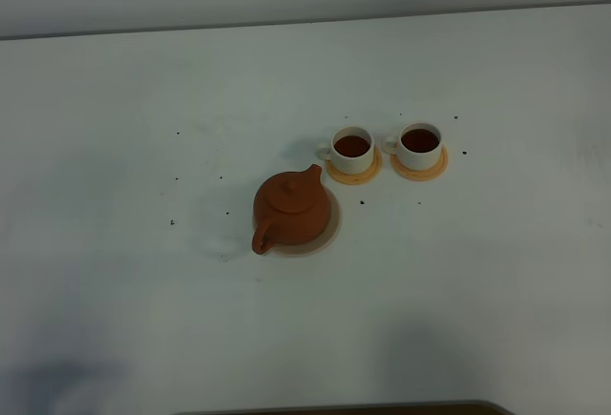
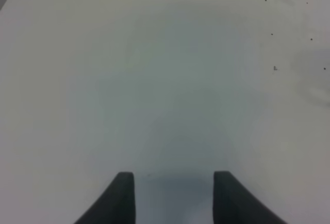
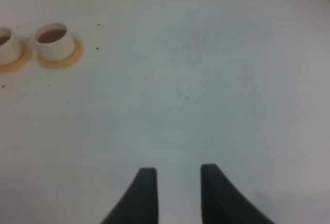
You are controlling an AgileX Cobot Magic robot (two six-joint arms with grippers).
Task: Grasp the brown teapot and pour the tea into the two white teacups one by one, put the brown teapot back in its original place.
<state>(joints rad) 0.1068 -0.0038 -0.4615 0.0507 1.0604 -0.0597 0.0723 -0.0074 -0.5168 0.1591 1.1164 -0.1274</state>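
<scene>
Brown teapot: the brown teapot (image 1: 292, 209) sits upright on the pale wooden disc (image 1: 329, 232), near the middle of the table (image 1: 115, 100); lid on, spout turned toward the cups, loop handle toward the near left.
Left cup: the left white teacup (image 1: 352, 148) stands on its orange coaster (image 1: 354, 176), just beyond and right of the teapot's spout, close to it but apart; dark tea fills it.
Right cup: the right white teacup (image 1: 419, 144) stands on its own orange coaster (image 1: 420, 171), just beside the left cup, not touching; it also holds dark tea.
Surroundings: small dark specks (image 1: 175, 178) are scattered on the white table around the teapot and cups; a dark edge (image 1: 382, 407) runs along the near border of the high view. Nothing stands between the teapot and the cups.
Left claw: the left claw (image 2: 174, 183) hangs over bare table with its two dark fingers (image 2: 121, 198) spread apart, released and grasping nothing; only a few specks lie ahead of it.
Right claw: the right claw (image 3: 178, 180) is likewise released, fingers (image 3: 144, 193) parted over bare table, nothing between them; both cups on their coasters show well ahead of it and off to one side.
Arms: neither arm appears in the high view.
</scene>
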